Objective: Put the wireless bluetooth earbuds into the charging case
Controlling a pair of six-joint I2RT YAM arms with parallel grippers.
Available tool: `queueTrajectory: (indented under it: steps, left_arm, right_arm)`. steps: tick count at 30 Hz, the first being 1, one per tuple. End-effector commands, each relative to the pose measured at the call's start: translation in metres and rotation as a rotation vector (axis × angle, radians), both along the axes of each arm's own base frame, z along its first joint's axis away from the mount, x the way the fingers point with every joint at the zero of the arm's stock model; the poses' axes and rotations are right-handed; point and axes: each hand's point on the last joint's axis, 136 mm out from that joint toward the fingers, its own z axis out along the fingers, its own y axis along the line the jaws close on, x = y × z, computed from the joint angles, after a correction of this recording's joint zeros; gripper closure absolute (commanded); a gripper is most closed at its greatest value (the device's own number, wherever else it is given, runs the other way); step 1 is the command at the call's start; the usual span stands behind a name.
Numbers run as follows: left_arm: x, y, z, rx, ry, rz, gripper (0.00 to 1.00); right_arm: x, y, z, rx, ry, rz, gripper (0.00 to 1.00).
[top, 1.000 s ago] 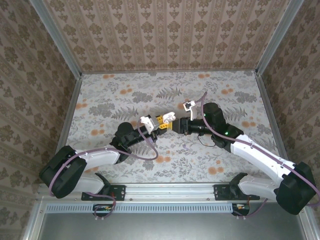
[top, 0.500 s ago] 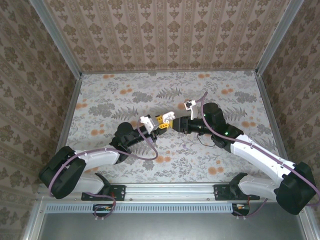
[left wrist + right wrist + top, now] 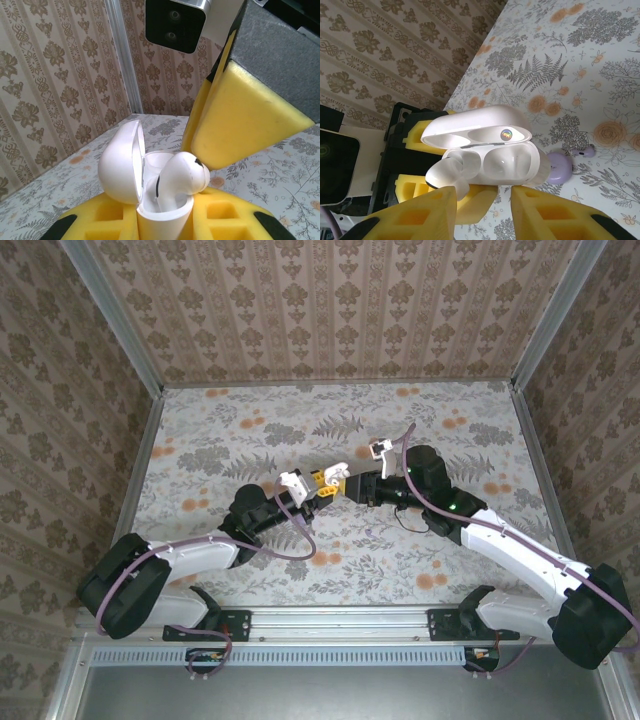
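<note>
My left gripper (image 3: 162, 227) is shut on the white charging case (image 3: 162, 217), holding it upright above the table with its lid (image 3: 117, 165) swung open. One white earbud (image 3: 182, 175) sits with its stem in the case's left slot (image 3: 470, 160), its head tilted and sticking out. The other slot (image 3: 507, 162) is empty. My right gripper (image 3: 485, 210) hovers just over the case, open, with nothing between its yellow foam pads (image 3: 420, 215). One pad (image 3: 250, 115) rests beside the earbud's head (image 3: 445, 172). In the top view the two grippers meet at mid-table (image 3: 340, 483).
A small lilac object (image 3: 560, 165) lies on the floral tabletop (image 3: 250, 430) beneath the case. Patterned walls with metal corner posts (image 3: 122, 60) enclose the table on three sides. A thin dark cable (image 3: 410, 525) lies near the right arm.
The right gripper has edged very slightly toward the case. Both jaws and the case stand as before.
</note>
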Motion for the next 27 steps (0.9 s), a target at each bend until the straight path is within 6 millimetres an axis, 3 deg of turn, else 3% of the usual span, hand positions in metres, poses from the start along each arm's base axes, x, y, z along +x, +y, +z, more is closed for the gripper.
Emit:
queueTrajectory:
  steps: [1, 9, 19, 27]
  left_arm:
    - [-0.011, -0.004, 0.013, -0.015, -0.043, -0.045, 0.88]
    - [-0.01, -0.004, 0.014, -0.018, -0.043, -0.033, 0.89]
    - [0.0, 0.002, 0.006, -0.006, -0.024, 0.037, 0.89]
    - [0.001, 0.001, 0.006, -0.004, -0.022, 0.036, 0.88]
  right_arm:
    - [0.01, 0.0, 0.022, 0.031, -0.07, -0.039, 0.65]
    - [0.011, -0.001, 0.028, 0.042, -0.087, -0.047, 0.65]
    - [-0.006, -0.013, 0.035, 0.047, -0.1, -0.052, 0.64]
    - [-0.013, -0.007, 0.037, 0.047, -0.077, -0.004, 0.7]
